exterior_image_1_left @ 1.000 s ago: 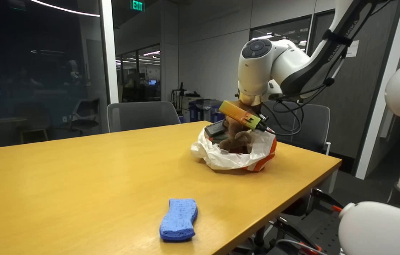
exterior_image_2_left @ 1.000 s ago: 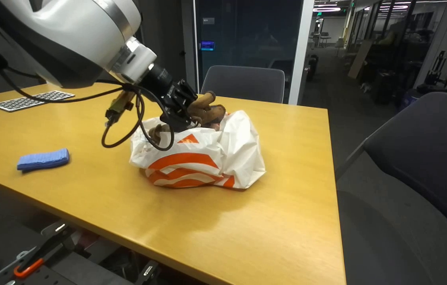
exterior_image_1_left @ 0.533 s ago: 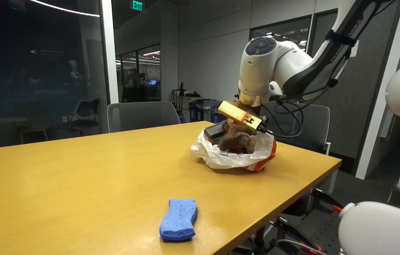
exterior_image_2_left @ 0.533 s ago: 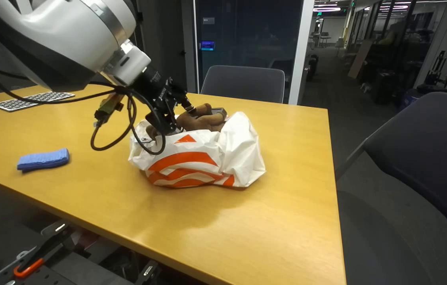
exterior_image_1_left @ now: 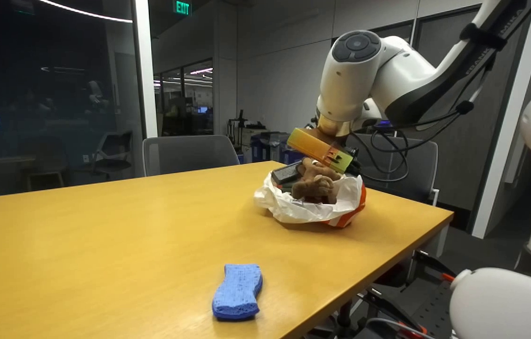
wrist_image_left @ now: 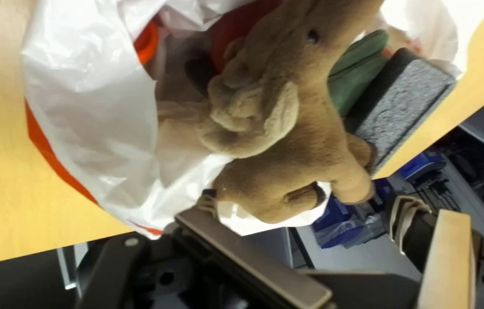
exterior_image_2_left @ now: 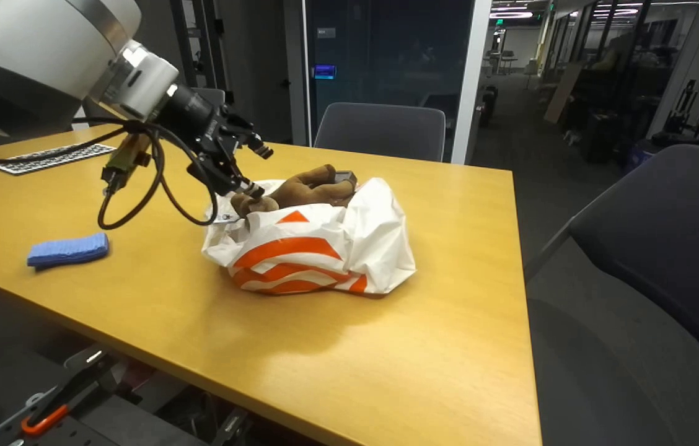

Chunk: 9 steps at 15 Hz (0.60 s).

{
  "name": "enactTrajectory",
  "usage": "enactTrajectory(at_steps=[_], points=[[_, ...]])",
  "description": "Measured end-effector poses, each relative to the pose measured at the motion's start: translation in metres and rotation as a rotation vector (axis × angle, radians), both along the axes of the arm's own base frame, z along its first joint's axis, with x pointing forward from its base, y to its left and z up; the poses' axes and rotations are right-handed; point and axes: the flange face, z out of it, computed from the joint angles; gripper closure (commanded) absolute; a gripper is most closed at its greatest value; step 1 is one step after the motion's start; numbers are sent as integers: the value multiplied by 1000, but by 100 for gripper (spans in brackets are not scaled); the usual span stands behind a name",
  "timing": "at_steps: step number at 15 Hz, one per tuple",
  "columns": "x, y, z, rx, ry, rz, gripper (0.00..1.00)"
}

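Hanging tipped down, my gripper [exterior_image_2_left: 260, 171] had its two fingers spread wide apart. Just past their tips lay a soft brown toy animal [wrist_image_left: 310, 150], and I could not tell if one finger brushed it. The toy sat in the open top of a white and orange bag [exterior_image_2_left: 380, 248], low in front of my gripper. On the far side of the toy from my fingers, a gray block [wrist_image_left: 400, 103] leaned out, and something green [wrist_image_left: 358, 73] showed between block and toy. Under it all was the yellow table [exterior_image_1_left: 105, 245]. Well off to the side of my gripper, a blue sponge [exterior_image_1_left: 237, 292] lay flat on it. A black and white checked board [exterior_image_2_left: 58, 159] lay there too, far from my gripper. Past the table's edge stood a gray chair [exterior_image_2_left: 380, 133].
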Motion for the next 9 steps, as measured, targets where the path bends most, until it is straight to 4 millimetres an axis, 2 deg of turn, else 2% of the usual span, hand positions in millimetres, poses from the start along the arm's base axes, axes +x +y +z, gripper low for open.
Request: enactTrajectory(at_steps=[5,7,9], points=[[-17,58,18,126,-16,240,0],[-21,67,20,152,-9,282,0],[-22,68,19,156,-5,289,0]])
